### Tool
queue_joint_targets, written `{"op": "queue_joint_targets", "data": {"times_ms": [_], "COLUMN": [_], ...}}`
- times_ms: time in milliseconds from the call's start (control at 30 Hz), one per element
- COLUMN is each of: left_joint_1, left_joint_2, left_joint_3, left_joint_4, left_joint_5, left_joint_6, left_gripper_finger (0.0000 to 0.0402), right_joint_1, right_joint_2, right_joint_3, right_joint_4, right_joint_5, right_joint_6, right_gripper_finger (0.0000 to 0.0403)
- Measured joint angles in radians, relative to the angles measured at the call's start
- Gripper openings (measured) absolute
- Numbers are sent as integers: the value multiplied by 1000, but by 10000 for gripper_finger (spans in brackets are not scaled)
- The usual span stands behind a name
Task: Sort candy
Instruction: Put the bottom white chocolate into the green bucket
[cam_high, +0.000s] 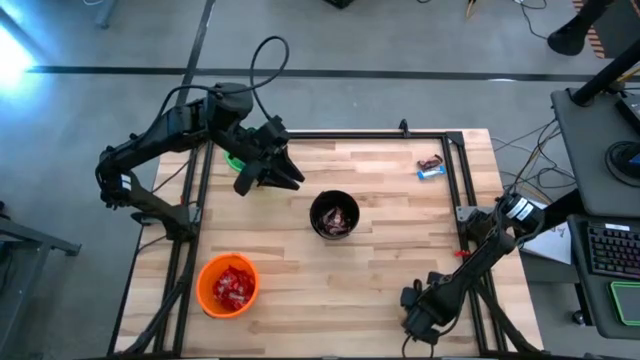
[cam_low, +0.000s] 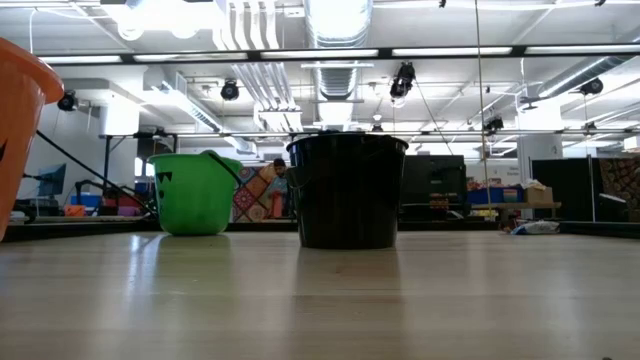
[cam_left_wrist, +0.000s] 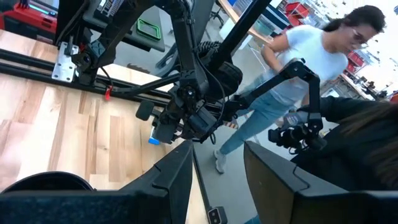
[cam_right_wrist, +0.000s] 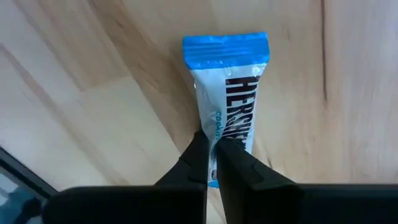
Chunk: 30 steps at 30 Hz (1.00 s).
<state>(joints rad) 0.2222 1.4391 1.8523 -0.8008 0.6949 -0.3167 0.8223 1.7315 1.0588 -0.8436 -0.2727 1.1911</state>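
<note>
Item 1. Counter: pale wood planking inside a dark frame; we logged it in the middle of the high view.

Item 2. Left end effector: in the upper left of the high view, over the counter's far edge. Its fingers stood apart and we saw nothing between them.

Item 3. Green cup: upper left, partly under the left arm. We could not see its contents.

Item 4. Black cup: centre of the high view, upright, with dark-wrapped candy inside.

Item 5. Orange cup: lower left, upright, with red-wrapped candy heaped in it.

Item 6. Loose pair in the upper right of the high view, close to the frame rail: a dark brown bar, and just below it in the frame a small blue bar. Both lay flat on the counter.

Item 7. Right end effector: in the lower right of the high view. Its fingers were clenched together, tips meeting over one end of a blue-and-white bar. That bar lay flat on the wood. We could not tell whether the wrapper was pinched between the tips.

Item 8. A person in a white top and jeans stood beyond the counter, in the upper right of the left wrist view.
</note>
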Motion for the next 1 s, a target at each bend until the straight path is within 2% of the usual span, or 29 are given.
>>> {"op": "queue_joint_targets", "data": {"times_ms": [333,633,800,1000], "left_joint_1": [0,-5,-6,-6], "left_joint_2": [0,0,0,1], "left_joint_3": [0,-13,-29,-35], "left_joint_4": [-28,-38,-76,-101], "left_joint_5": [-6,-5,-5,-6], "left_joint_6": [60,105,141,162], "left_gripper_finger": [126,126,126,136], "right_joint_1": [5,-14,-58,-140], "right_joint_2": [-91,-203,-230,-225], "right_joint_3": [90,221,276,344], "right_joint_4": [-13,-100,-103,-101], "right_joint_5": [106,328,404,415], "right_joint_6": [97,107,42,-79], "right_gripper_finger": [8,8,8,8]}}
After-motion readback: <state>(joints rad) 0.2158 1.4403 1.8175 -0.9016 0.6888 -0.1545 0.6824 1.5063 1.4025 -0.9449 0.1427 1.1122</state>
